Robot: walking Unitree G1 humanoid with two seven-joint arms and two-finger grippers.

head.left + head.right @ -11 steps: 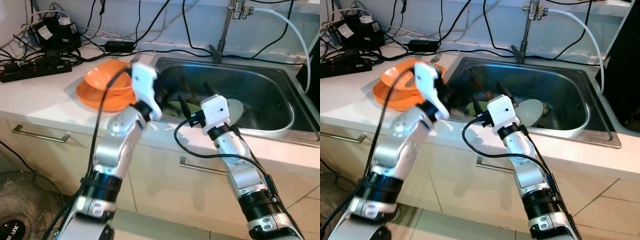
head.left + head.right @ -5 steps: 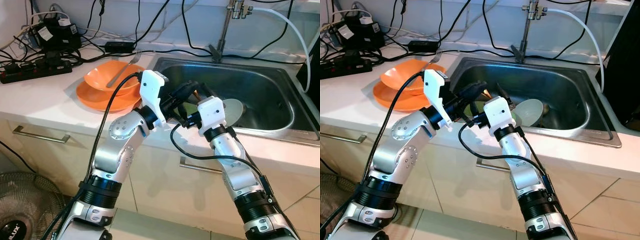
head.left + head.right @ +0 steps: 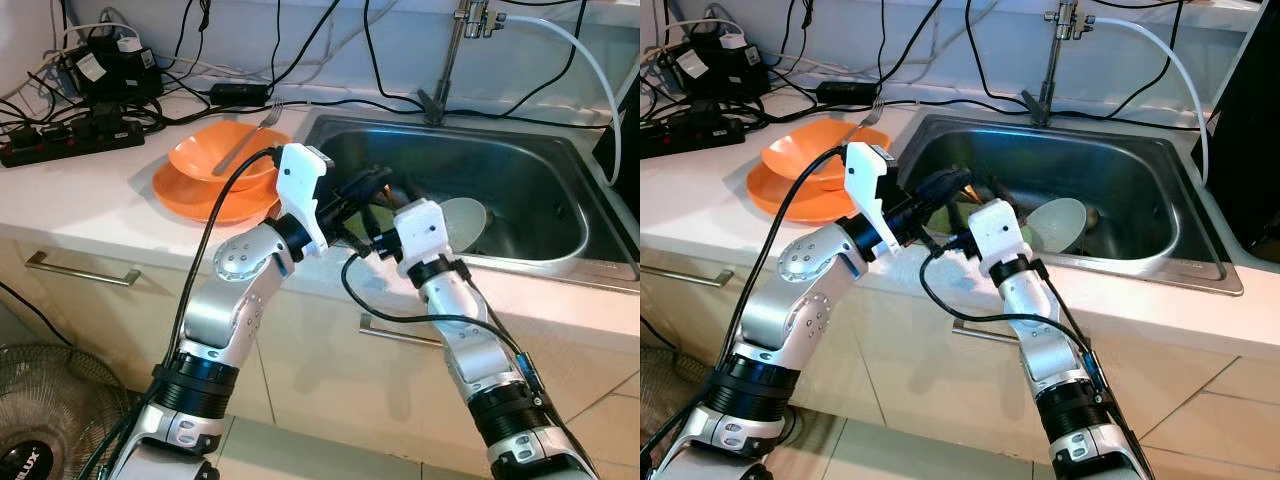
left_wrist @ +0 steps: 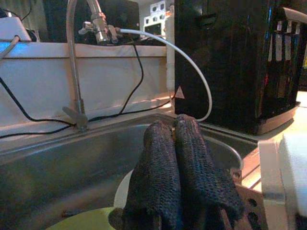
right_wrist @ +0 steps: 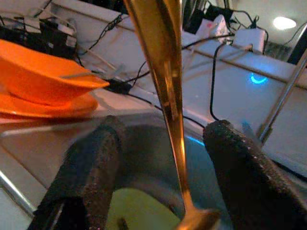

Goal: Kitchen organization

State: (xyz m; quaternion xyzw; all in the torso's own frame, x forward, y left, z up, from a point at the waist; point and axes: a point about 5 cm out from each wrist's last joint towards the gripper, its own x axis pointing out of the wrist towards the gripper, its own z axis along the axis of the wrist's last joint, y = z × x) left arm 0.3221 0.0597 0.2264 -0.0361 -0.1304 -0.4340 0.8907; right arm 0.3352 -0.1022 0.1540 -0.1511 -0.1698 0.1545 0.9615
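Observation:
My left gripper [image 3: 375, 180] reaches over the front left corner of the steel sink [image 3: 560, 265]. In the left wrist view its fingers [image 4: 192, 163] are pressed shut, seemingly pinching a thin golden spoon [image 5: 165, 72]. The spoon hangs bowl-down between the spread fingers of my right gripper [image 5: 165, 124], which is open just below the left one [image 3: 955, 215]. Neither right finger touches the spoon. An orange bowl [image 3: 215, 155] with a fork [image 3: 250, 140] in it sits on an orange plate [image 3: 200, 195] on the counter left of the sink.
A pale plate [image 3: 465, 220] and a green dish [image 3: 940, 215] lie in the sink. The faucet [image 3: 450, 60] with a white hose rises behind it. Cables and a power strip [image 3: 60, 140] crowd the back left counter. A fan [image 3: 30, 440] stands on the floor.
My left gripper moved slightly over the sink, above the right gripper. The right arm dipped slightly. Over the last half second, little moved.

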